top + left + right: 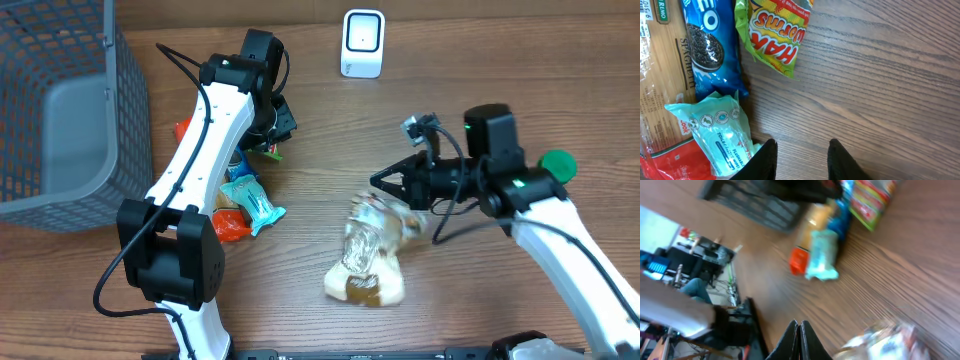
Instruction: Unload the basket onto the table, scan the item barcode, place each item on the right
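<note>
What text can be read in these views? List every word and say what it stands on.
"SPAGHETTI": sideways on the clear plastic pasta packet.
"REMO": on the green label of the same packet, cut off by the frame.
"EO": on the blue glossy cookie pack, first letters cut off.
"HAR" and "worms": on the yellow-green gummy bag.
Print on the teal soft pack: "FLUSHAB", the rest too small to read.
Overhead and right wrist views: too blurred, nothing readable.

— The table (pixel 330 140)?
— Brown wood grain. The basket (pixel 125 100) is grey mesh, and the scanner (pixel 362 43) is white.
— And the packs?
— The Oreo pack (pixel 710 45) is blue with a black biscuit. The worms bag (pixel 777 30) is green and yellow with red lettering. The wipes (pixel 722 130) are teal, the spaghetti (pixel 660 90) tan, red at one end. The clear bag (pixel 368 255) is brown inside.
</note>
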`<state>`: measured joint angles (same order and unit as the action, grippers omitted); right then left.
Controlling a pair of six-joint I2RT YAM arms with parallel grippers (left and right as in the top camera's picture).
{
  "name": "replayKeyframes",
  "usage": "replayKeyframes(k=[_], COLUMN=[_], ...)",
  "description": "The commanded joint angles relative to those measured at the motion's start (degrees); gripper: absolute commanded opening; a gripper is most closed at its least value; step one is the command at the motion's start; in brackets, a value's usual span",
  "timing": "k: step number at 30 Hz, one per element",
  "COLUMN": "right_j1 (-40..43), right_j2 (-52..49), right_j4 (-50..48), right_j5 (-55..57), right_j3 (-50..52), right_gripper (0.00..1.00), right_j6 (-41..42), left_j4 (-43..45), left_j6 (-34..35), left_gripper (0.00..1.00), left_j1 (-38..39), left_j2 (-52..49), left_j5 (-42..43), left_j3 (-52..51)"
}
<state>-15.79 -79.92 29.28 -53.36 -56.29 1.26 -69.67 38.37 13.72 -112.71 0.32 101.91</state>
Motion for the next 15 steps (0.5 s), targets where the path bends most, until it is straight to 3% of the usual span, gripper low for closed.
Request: replayKeyframes(k=[1,5,8,9,11,15], right_j1=[0.0,0.0,0.9,1.2,2.8,5.2], right_j2=[-3.3,-4.3,-3.9,-3.8,-3.3,-2.8], right_j4=[0.0,1.5,4.1,4.9,7.6,15.7], right_j5=[5.0,8.3,11.6,12.0,12.4,12.7], right_j3=[-0.9,-1.0,-1.8,-2.1,-2.7,-3.0], right_gripper=[0.04,0.04,0.04,0.09,0.29,0.45], right_j6=[-1.9,-1.1,4.3,5.8,10.2,13.4], left_j4=[-0.2,-0.2,-0.2,-0.2,-0.1,-0.2], left_j6=[-1.1,-1.1,-1.2,-1.2,-2.0,-3.3], left_gripper=[0.27,0.27,0.27,0.27,0.27,0.28], left_j1=[-0.3,-0.3,-0.3,-0.3,-0.3,-0.3], left_j2=[1.4,1.4,1.4,1.4,1.4,1.4], left_j5=[-0.9,-1.0,-1.0,-1.0,-1.0,-1.0], left_j3=[0.5,0.5,0.5,0.5,0.5,0.5])
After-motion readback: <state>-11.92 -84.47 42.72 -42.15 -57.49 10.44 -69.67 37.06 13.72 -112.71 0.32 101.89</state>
